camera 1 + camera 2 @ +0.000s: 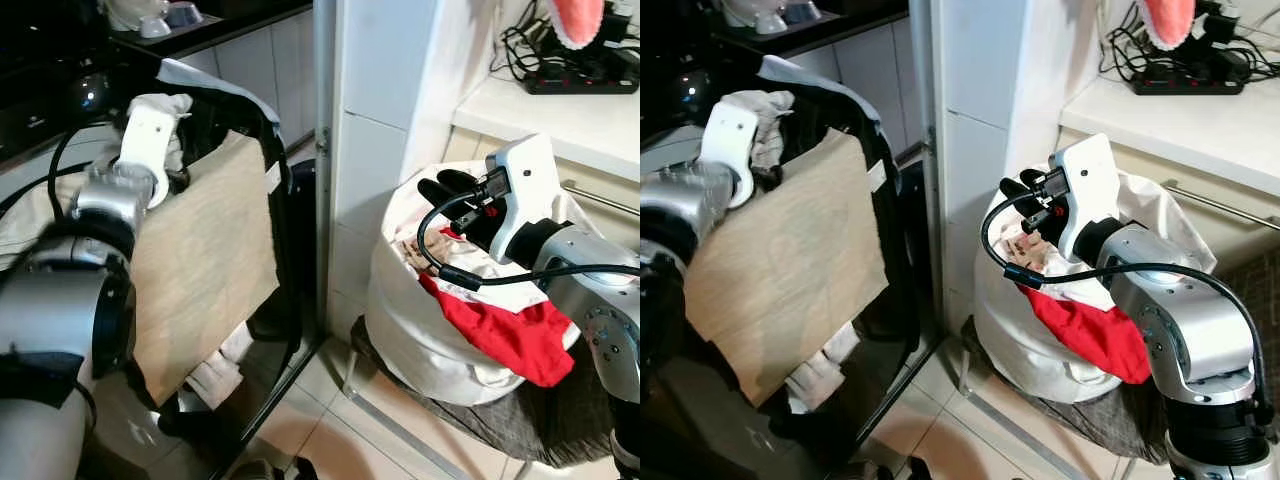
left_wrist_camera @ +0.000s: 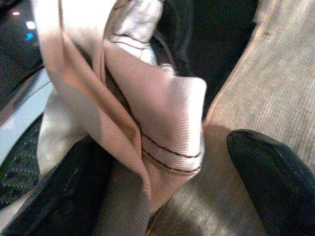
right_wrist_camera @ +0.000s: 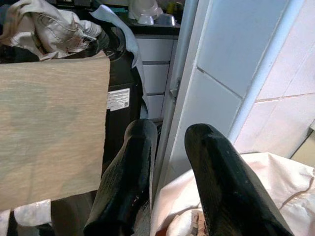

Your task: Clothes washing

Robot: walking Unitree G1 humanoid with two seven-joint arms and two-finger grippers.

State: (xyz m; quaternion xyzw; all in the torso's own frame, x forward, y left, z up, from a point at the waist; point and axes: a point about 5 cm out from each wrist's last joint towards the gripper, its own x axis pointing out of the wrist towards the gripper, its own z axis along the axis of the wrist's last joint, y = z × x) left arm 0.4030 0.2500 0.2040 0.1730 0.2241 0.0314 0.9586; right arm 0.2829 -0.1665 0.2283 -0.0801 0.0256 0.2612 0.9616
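Currently the large beige woven cloth (image 1: 200,265) hangs as a flat sheet over the dark front of the black washing machine (image 1: 885,170), its top edge up by the left gripper (image 2: 162,162). The left wrist view shows a pale pinkish garment with dark stitched lines (image 2: 147,113) bunched between the two black fingers, which stand wide open around it, with the beige cloth just beside. To do this step well, the left arm would likely need to carry the bunched fabric fully past the machine's rim before letting go, so nothing trails down the outside as the beige sheet does.

Well apart to the right, the right gripper (image 3: 167,172) hovers above the white fabric laundry bag (image 1: 420,340), fingers apart and holding nothing. That bag sits on a grey mat (image 1: 520,420) and holds mixed clothes, with a red garment (image 1: 510,335) spilling over its edge.
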